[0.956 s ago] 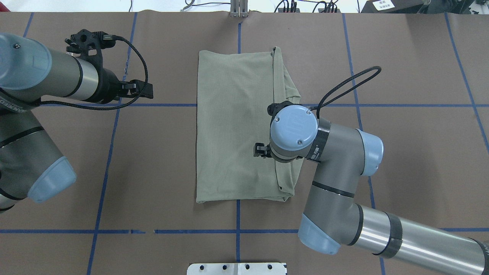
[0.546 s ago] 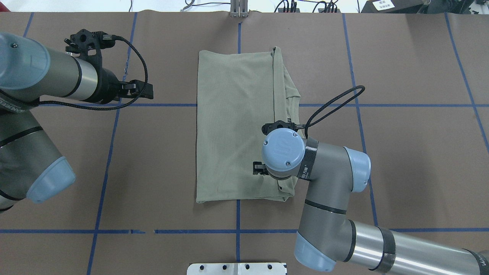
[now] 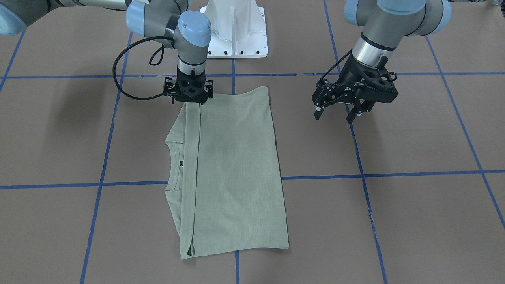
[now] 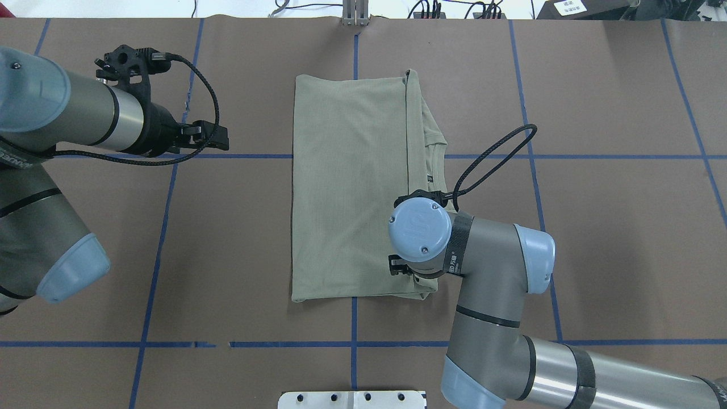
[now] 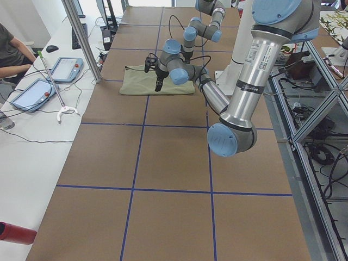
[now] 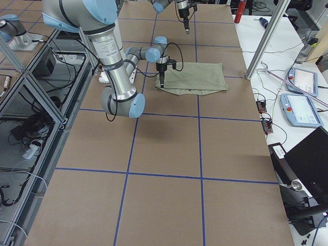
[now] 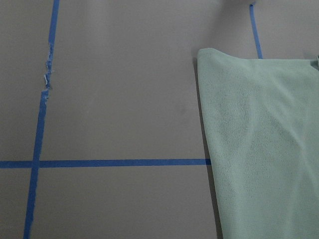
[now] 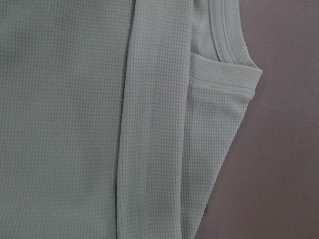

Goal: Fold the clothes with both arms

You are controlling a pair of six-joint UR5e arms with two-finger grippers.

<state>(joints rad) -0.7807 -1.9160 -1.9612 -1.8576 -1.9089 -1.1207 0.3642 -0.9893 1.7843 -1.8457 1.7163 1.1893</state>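
The sage-green shirt [image 3: 232, 169] lies flat on the table, folded into a long rectangle, with its neck opening and black label [image 3: 181, 163] at one long edge. It also shows in the overhead view [image 4: 346, 187]. My right gripper [image 3: 188, 101] points straight down just above the shirt's corner nearest the robot base; its fingers look apart and hold nothing. In the overhead view the wrist [image 4: 420, 230] hides it. My left gripper [image 3: 335, 116] is open and empty, above bare table beside the shirt [image 4: 223, 138]. The right wrist view shows folded layers [image 8: 75, 124] and bare table.
The white pedestal base [image 3: 234, 31] stands behind the shirt. Blue tape lines [image 4: 352, 343] grid the brown table. A metal plate [image 4: 352, 399] sits at the near table edge. A side bench with tablets [image 5: 68, 68] and an operator [image 5: 11, 51] is along the far side.
My right arm has moved along the shirt's neck-side edge toward the robot base, from mid-shirt to the near corner. The left arm has hardly moved. The shirt lies unchanged.
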